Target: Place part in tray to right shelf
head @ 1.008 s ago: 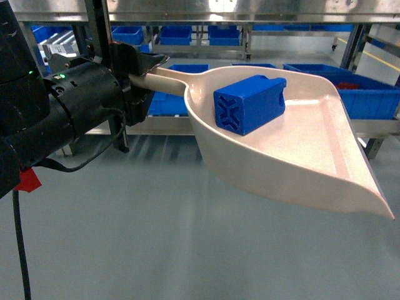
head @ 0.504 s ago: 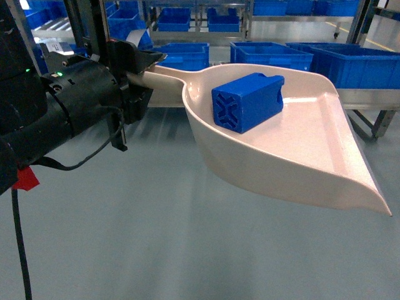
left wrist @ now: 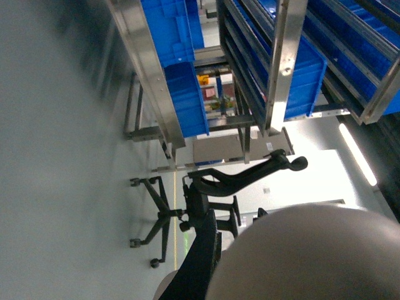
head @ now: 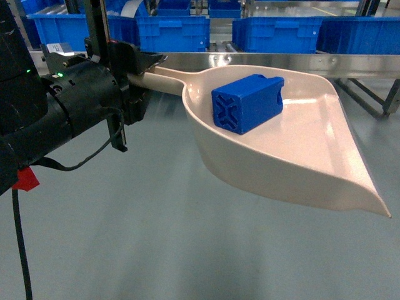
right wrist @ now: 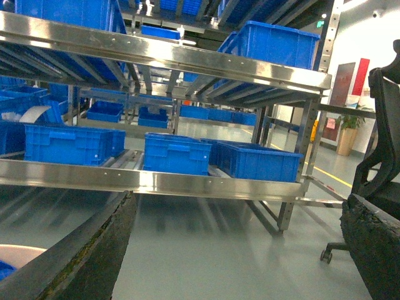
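The left arm reaches in from the left edge of the head view, forearm about level, wrist pointing right. Its gripper is clamped on the handle of the tray — jaws above and below it — and carries the tray level in the air. The right gripper's fingers show only in the right wrist view, spread wide apart, holding nothing.

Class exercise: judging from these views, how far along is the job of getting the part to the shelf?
Done: the blue part lies in the tray. In hand: the left end effector holds the tray's handle, carrying it above the floor. Left: the steel shelf with blue crates lies beyond the tray; nothing placed yet.
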Motion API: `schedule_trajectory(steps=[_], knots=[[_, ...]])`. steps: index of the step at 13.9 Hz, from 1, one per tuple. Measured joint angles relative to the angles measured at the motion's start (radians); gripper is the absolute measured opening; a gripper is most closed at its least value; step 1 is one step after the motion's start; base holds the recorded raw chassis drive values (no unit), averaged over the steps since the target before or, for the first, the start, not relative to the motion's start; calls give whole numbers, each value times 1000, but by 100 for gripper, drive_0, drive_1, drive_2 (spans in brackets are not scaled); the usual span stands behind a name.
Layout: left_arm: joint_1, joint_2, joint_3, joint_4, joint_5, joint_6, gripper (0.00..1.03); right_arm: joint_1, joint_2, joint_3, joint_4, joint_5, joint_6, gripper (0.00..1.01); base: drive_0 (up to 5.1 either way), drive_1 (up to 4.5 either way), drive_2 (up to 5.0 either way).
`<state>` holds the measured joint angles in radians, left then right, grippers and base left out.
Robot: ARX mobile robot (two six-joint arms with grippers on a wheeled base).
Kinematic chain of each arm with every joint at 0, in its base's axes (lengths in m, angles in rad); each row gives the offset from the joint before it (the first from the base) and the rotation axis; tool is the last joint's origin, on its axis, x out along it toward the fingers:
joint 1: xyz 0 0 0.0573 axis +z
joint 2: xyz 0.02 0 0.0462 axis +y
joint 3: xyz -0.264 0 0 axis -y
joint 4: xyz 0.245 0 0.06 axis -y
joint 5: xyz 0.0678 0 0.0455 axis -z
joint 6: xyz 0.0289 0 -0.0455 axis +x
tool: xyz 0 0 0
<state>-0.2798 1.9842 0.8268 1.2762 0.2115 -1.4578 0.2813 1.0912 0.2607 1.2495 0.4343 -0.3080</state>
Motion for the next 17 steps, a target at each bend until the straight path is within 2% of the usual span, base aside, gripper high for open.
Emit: schedule_trajectory(steps=[3, 9, 17], knots=[[0, 0, -1, 1, -1, 0, 12, 0, 0, 0, 2, 0, 0, 98, 0, 0, 0], [1, 0, -1, 3, 1, 0, 12, 0, 0, 0, 5, -1, 0, 98, 246, 213, -493], [-4, 0, -1, 4, 2, 0, 12, 0, 0, 0, 3, 0, 0, 98, 11, 430, -408]])
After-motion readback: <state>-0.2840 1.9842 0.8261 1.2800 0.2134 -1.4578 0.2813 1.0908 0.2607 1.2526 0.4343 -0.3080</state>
